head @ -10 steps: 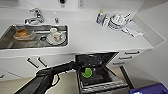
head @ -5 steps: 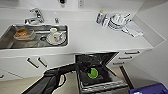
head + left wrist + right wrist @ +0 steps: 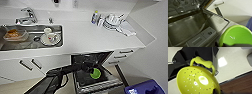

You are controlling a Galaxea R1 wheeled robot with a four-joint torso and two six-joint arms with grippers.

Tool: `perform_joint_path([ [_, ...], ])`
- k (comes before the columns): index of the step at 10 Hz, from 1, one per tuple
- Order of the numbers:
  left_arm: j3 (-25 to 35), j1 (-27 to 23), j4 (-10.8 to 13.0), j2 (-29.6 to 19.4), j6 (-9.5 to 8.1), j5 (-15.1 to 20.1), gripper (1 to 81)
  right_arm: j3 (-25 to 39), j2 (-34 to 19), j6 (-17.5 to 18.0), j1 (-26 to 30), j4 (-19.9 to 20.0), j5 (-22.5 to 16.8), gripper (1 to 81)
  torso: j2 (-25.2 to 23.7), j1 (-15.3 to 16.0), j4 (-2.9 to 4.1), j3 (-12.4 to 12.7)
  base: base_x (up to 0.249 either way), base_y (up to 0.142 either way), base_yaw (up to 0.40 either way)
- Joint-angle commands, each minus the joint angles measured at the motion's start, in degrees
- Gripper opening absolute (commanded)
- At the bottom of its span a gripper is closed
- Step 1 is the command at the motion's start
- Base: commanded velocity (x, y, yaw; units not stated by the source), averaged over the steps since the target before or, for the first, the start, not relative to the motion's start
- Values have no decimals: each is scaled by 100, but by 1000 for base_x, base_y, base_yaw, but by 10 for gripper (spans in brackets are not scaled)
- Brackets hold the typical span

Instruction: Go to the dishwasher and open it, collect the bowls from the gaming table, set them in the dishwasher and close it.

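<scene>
Left pincer (image 3: 89, 70) apparently holds green bowl (image 3: 95, 73) (over open dishwasher (image 3: 100, 85)).

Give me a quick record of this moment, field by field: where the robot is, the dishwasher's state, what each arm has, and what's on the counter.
Location: kitchen counter with sink
Dishwasher: door down, dark interior exposed
Left gripper: over the open dishwasher, carrying a green bowl
Right gripper: carrying a yellow-green perforated bowl with a handle
Sink contents: white dishes, container of orange food
Counter right end: stacked white dishes, bottle
</scene>
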Motion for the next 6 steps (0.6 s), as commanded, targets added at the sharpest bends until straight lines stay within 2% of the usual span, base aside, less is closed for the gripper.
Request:
perform_joint_path([
  [1,145,-728,-32,121,-6,221,10,55,-219,6,-76,-25,-470,10,0,0,-2,0,0,0,0],
  [2,145,-701,-32,103,-6,221,811,38,-202,14,-76,-33,-461,10,0,0,11,0,0,0,0],
  [5,277,-368,-23,-117,3,238,811,20,-167,14,-41,-33,-461,10,0,0,11,0,0,0,0],
  [6,690,-211,-58,-433,3,282,811,72,-201,14,-14,-16,-470,10,0,0,11,0,0,0,0],
])
